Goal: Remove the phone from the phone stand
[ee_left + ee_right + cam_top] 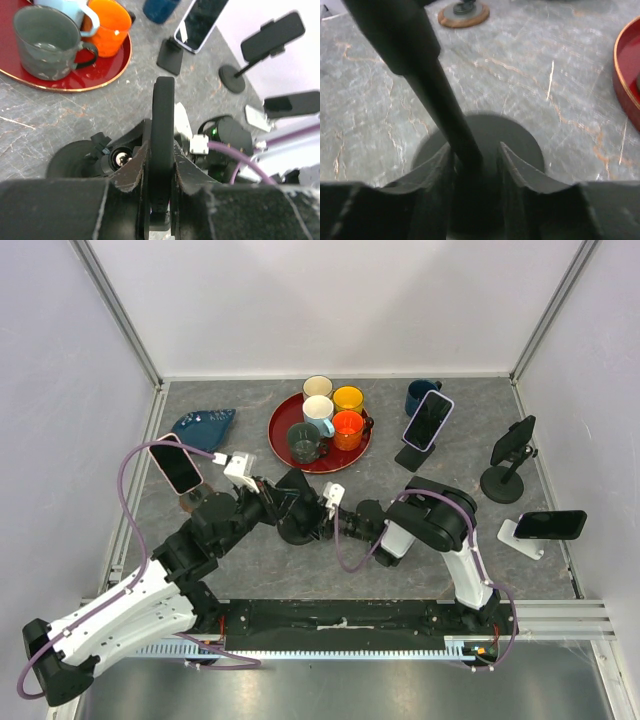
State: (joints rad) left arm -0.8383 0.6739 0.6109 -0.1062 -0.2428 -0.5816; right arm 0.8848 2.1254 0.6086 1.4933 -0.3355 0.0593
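A black phone (pixel 163 110) stands edge-on between the pads of my left gripper (pixel 160 150), which is shut on it. Below it are the stand's ball joint (pixel 120 159) and its round black base (pixel 70 162). My right gripper (pixel 476 150) straddles the phone stand's slanted stem (pixel 440 105) low over the base (pixel 520 140); the stem leans against the left finger, with a gap to the right finger, so the jaws are open. From above, both grippers (pixel 300 495) (pixel 318 525) meet over the base (pixel 298 532). Whether the phone touches the clamp is hidden.
A red tray (pixel 280 445) of mugs lies just behind. Other phones on stands are at the left (pixel 176 464), back centre (pixel 428 420), right (pixel 512 443) and front right (pixel 548 525). A blue dish (pixel 205 423) and a blue mug (pixel 420 393) sit at the back.
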